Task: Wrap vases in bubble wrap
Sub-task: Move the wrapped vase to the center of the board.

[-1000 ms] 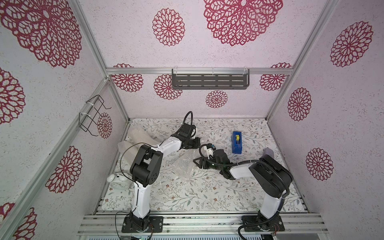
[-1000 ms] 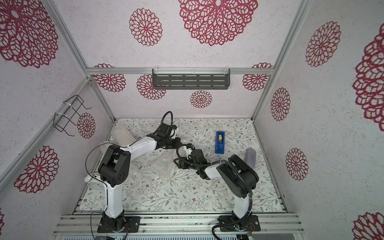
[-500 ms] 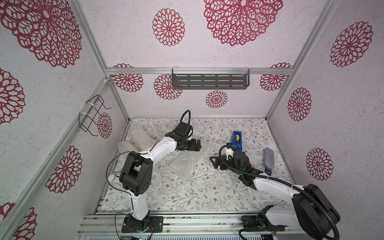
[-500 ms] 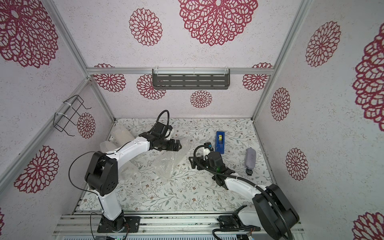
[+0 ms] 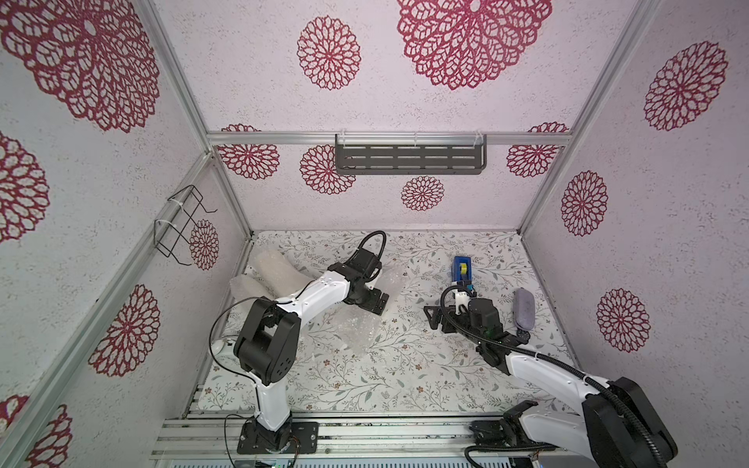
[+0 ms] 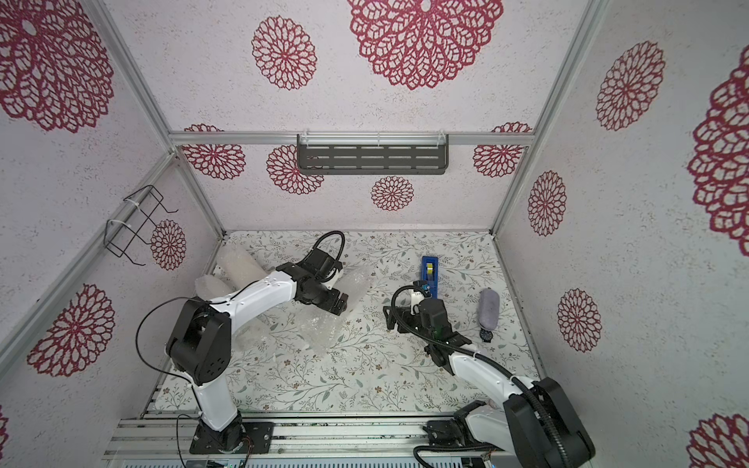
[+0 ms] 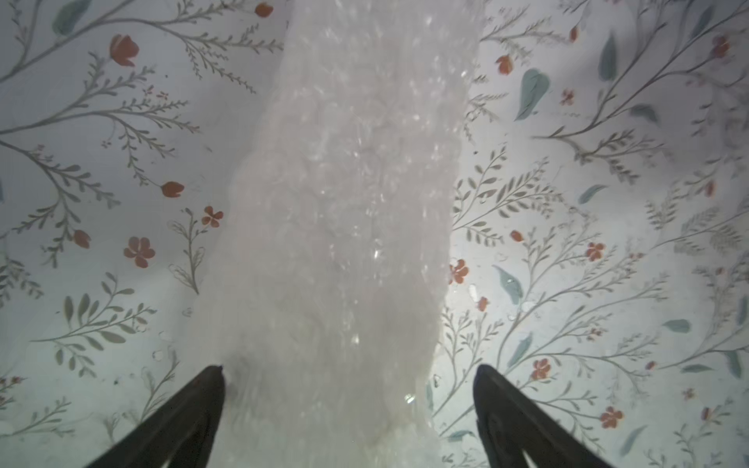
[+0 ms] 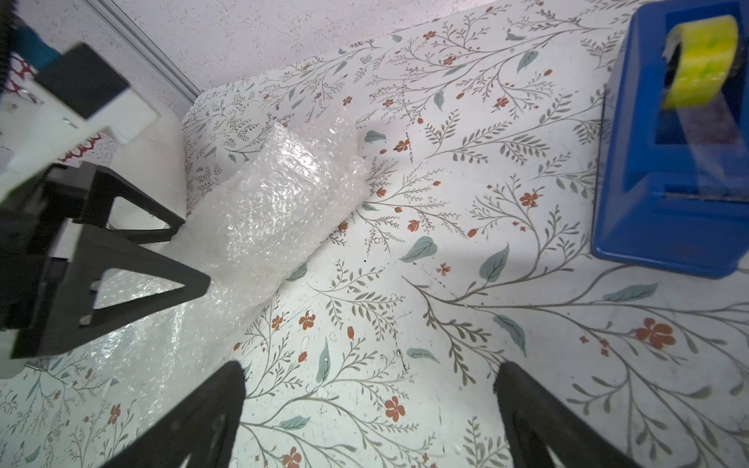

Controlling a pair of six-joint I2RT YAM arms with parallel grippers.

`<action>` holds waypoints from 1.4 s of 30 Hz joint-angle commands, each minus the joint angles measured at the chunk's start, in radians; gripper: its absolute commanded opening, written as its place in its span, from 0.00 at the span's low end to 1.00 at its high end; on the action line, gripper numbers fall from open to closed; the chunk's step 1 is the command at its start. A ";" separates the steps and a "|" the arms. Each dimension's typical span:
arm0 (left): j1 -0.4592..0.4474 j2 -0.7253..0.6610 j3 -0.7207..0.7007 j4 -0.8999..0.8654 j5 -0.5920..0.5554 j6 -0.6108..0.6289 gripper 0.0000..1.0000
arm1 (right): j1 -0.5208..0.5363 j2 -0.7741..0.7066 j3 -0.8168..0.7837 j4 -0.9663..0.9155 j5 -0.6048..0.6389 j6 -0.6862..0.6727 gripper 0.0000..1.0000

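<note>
A long roll of bubble wrap (image 5: 358,324) lies slanted at mid-table, seen in both top views (image 6: 322,330). The vases are hidden; what the roll holds I cannot make out. My left gripper (image 5: 377,304) stands open over the roll's far part. In the left wrist view the roll (image 7: 344,202) runs between the spread fingers (image 7: 210,389) of that gripper (image 7: 350,375). My right gripper (image 5: 433,318) hangs open to the right of the roll, apart from it. In the right wrist view it (image 8: 371,372) has only bare table between its tips, with the roll (image 8: 275,202) beyond.
Two more bubble-wrap rolls (image 5: 275,269) (image 6: 210,285) lie at the back left by the wall. A blue tape dispenser (image 5: 462,269) (image 8: 668,162) stands behind my right gripper. A grey-purple oblong thing (image 5: 524,310) lies at the right, and a small white thing (image 5: 219,346) at the left edge.
Both grippers opened. The right gripper drew back to the right, away from the roll, and its arm swung rightwards. The left gripper let go and came slightly nearer.
</note>
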 commanded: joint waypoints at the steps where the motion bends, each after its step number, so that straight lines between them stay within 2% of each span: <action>1: -0.010 0.052 0.029 -0.055 0.039 0.057 0.98 | -0.001 -0.001 -0.002 0.038 -0.013 -0.006 0.99; 3: -0.012 0.114 0.053 -0.085 0.022 0.054 0.98 | 0.000 -0.004 -0.005 0.038 -0.010 -0.004 0.99; 7: -0.012 0.149 0.078 -0.087 -0.054 0.011 0.99 | -0.002 -0.012 -0.008 0.034 -0.003 -0.006 0.99; 10: -0.002 0.161 0.093 -0.075 -0.101 -0.035 0.88 | -0.002 -0.023 -0.011 0.025 0.010 -0.008 0.99; 12: 0.015 0.186 0.116 -0.085 -0.148 -0.070 0.78 | -0.002 -0.038 -0.014 0.013 0.028 -0.010 0.99; 15: 0.054 0.208 0.139 -0.086 -0.169 -0.120 0.69 | -0.004 -0.066 -0.018 -0.019 0.070 -0.015 0.99; 22: 0.197 0.241 0.197 -0.050 -0.156 -0.256 0.66 | -0.043 -0.168 -0.050 -0.094 0.188 -0.006 0.99; 25: 0.254 0.279 0.256 -0.037 -0.125 -0.305 0.66 | -0.070 -0.205 -0.060 -0.121 0.200 -0.012 0.99; 28: 0.293 0.334 0.353 -0.052 -0.143 -0.348 0.66 | -0.089 -0.228 -0.061 -0.157 0.223 -0.011 0.99; 33: 0.372 0.422 0.489 -0.063 -0.158 -0.461 0.69 | -0.102 -0.262 -0.058 -0.212 0.282 0.004 0.99; 37: 0.405 0.448 0.544 -0.069 -0.137 -0.494 0.73 | -0.116 -0.287 -0.063 -0.239 0.329 0.011 0.99; 38: 0.406 0.441 0.545 -0.068 -0.134 -0.493 0.77 | -0.122 -0.292 -0.063 -0.249 0.339 0.007 0.99; 40: 0.405 0.412 0.536 -0.067 -0.134 -0.492 0.94 | -0.133 -0.297 -0.059 -0.275 0.378 0.008 0.99; 42: 0.405 0.362 0.507 -0.058 -0.129 -0.486 0.98 | -0.148 -0.297 -0.054 -0.295 0.423 0.002 0.99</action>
